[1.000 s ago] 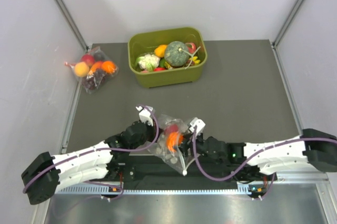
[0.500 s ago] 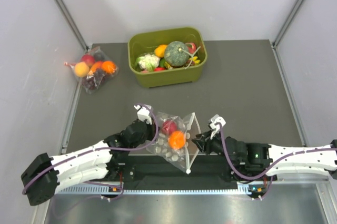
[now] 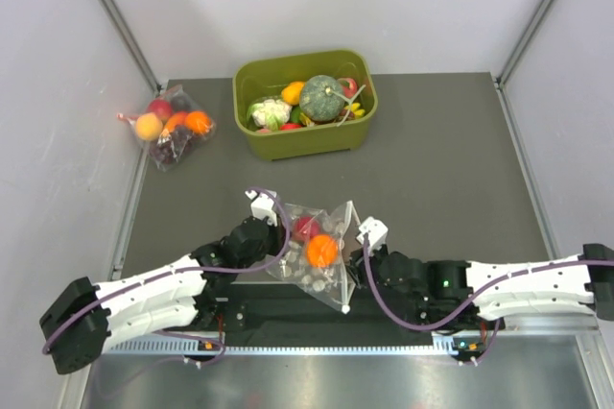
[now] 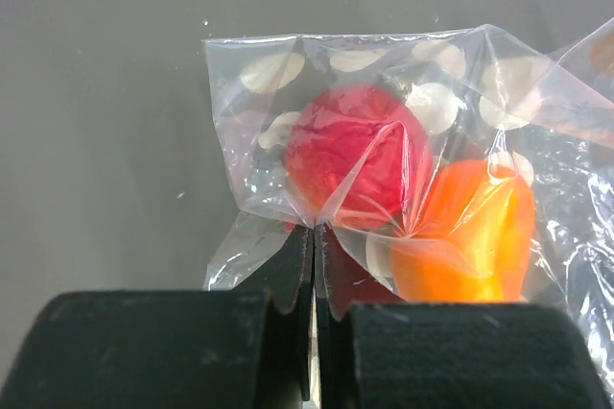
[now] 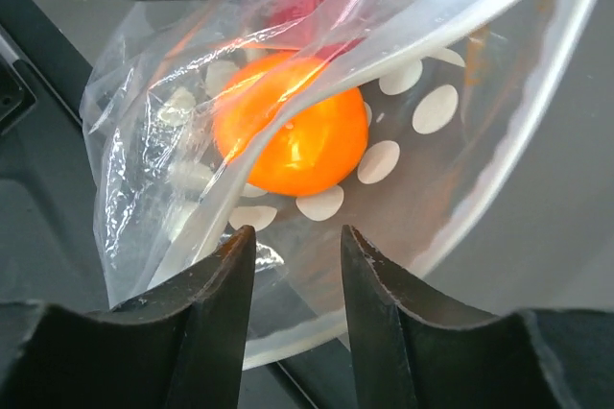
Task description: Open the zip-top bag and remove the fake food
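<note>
Zip-top bag [image 3: 313, 273], white-dotted, pinched by left claw [image 4: 313, 232]; right claw [image 5: 297, 236] half-parted at its rim.

fake food [image 3: 322, 251] in zip-top bag [image 3: 309, 280], tub [image 3: 307, 143] behind.

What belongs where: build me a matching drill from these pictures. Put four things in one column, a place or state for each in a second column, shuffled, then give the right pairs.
Column one
1. orange fruit
2. dark green pumpkin
3. left claw
4. dotless bag of fruit

Column two
A. in the green tub
B. shut on a fold of the zip-top bag
C. on the table near its far left corner
D. inside the zip-top bag

Pairs: 1-D, 2-A, 3-B, 4-C
</note>
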### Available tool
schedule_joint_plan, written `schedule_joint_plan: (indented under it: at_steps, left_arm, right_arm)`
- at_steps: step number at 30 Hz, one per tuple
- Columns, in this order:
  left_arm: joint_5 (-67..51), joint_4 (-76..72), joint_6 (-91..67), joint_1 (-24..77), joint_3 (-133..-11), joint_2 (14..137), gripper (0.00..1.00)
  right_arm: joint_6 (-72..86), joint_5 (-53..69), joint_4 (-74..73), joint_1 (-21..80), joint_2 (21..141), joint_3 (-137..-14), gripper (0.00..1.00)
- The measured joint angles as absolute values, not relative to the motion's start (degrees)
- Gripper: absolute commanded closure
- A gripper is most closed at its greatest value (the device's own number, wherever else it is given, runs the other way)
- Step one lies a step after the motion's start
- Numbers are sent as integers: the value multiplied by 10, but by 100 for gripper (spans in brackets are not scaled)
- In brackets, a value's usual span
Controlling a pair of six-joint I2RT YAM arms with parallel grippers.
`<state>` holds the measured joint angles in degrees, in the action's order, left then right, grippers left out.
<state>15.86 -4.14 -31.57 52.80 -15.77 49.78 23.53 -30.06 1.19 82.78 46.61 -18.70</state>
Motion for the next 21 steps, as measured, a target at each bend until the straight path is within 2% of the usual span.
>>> schedule_joint_plan:
  at_steps: [11, 21]
  left_arm:
    - [144, -48, -316, 526, -158, 505, 100]
    - [135, -48, -316, 526, -158, 505, 100]
  right_arm:
    - [173, -289, 77, 822, 528, -232, 50]
    - [152, -227, 122, 802, 614, -255, 46]
